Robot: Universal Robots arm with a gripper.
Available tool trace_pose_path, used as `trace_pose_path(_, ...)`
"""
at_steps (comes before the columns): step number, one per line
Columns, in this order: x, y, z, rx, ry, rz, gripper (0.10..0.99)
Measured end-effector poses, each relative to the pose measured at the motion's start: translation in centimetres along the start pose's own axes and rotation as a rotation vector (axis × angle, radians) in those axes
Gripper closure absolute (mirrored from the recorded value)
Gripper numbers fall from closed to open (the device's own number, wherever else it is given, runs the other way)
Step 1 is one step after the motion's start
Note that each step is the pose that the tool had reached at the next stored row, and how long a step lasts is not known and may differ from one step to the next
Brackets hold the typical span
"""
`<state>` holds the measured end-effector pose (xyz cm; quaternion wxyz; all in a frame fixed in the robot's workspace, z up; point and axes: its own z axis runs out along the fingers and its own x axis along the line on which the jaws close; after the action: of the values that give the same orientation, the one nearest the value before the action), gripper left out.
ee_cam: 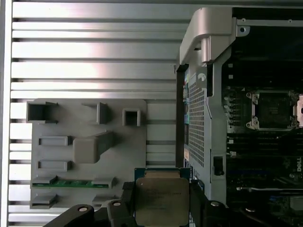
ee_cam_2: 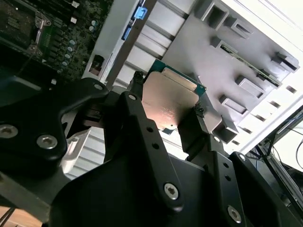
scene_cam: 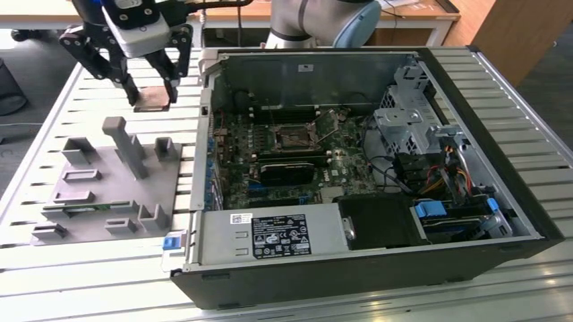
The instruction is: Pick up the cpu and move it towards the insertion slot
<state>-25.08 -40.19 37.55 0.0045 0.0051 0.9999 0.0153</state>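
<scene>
Gripper [scene_cam: 150,86] pinches cpu [scene_cam: 153,99] at its edges | far-left of open case [scene_cam: 501,201] | insertion slot [scene_cam: 293,137] inside, well apart

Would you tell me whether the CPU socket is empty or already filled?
Empty: the insertion slot shows its bare dark centre, while the gripper holds the cpu outside the case.

white label [scene_cam: 278,236] on the power supply, print too small to read

Case wall [scene_cam: 208,127] stands between hand [scene_cam: 152,90] and insertion slot [scene_cam: 293,137]
</scene>
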Motion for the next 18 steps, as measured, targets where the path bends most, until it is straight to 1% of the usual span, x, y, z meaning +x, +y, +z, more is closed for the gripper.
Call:
trace_pose_path(9,-3.12,0.18,0.08,0.000,0.0000,0.000,0.545)
trace_pose_path(18,-5.92,1.02,0.16,0.000,0.0000,0.000,0.545)
